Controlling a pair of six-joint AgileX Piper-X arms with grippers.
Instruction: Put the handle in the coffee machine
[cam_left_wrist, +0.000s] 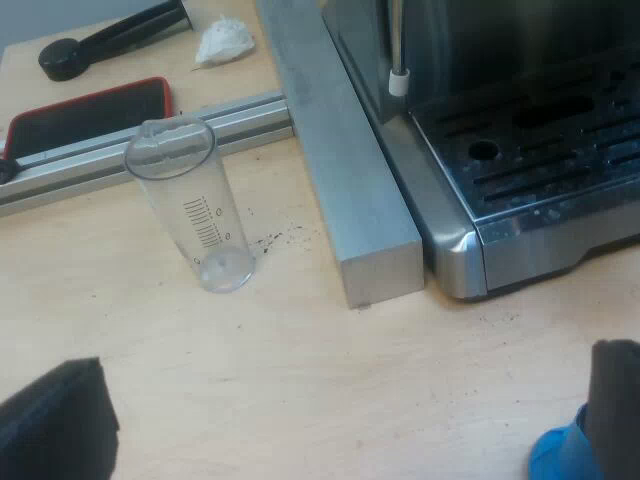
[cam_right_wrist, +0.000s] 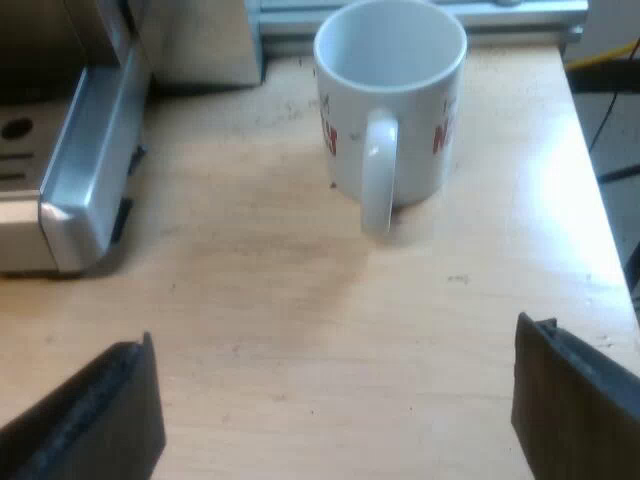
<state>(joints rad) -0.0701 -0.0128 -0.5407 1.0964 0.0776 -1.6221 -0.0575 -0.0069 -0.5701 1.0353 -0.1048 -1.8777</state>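
left end effector (cam_left_wrist: 335, 405) wide | right end effector (cam_right_wrist: 335, 385) wide | dark handle (cam_left_wrist: 115, 38) flat, round end away from machine (cam_left_wrist: 520, 150)

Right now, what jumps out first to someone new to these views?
A clear measuring glass stands upright on the wooden table, near the espresso machine. A white mug with red lettering stands ahead of the open right gripper, handle toward it.

Both wrist views face down, close, sharing the espresso machine (cam_left_wrist: 540, 170).
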